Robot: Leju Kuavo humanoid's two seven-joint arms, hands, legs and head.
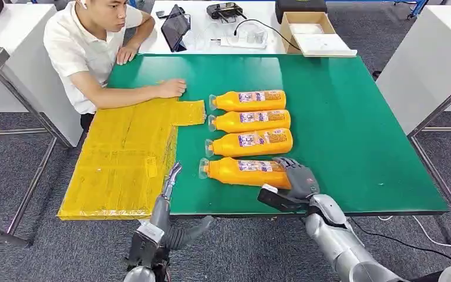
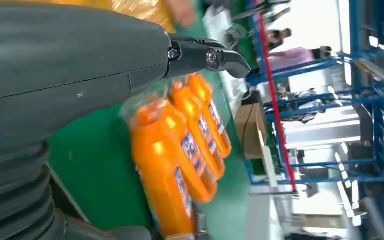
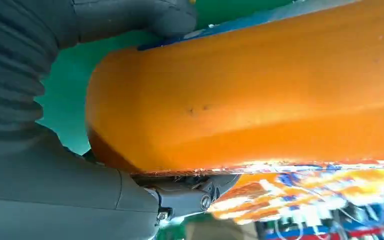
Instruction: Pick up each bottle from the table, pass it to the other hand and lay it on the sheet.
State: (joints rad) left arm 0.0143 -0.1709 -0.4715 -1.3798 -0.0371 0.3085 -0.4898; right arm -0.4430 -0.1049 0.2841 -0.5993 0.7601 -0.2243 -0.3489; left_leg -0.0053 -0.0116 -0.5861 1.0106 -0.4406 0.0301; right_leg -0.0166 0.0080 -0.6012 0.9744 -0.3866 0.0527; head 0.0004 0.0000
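Four orange bottles lie in a row on the green desk, each on its side, the long axis running left to right, caps pointing to the yellow sheet at the left. The nearest bottle is close to the front edge of the desk. The right robot hand is wrapped around its base end, the fingers on top and the thumb below; it seems to grip it, though the bottle is not lifted. The left robot hand hovers by the edge of the sheet, fingers straight, holding nothing. A person rests a hand on the sheet's far corner.
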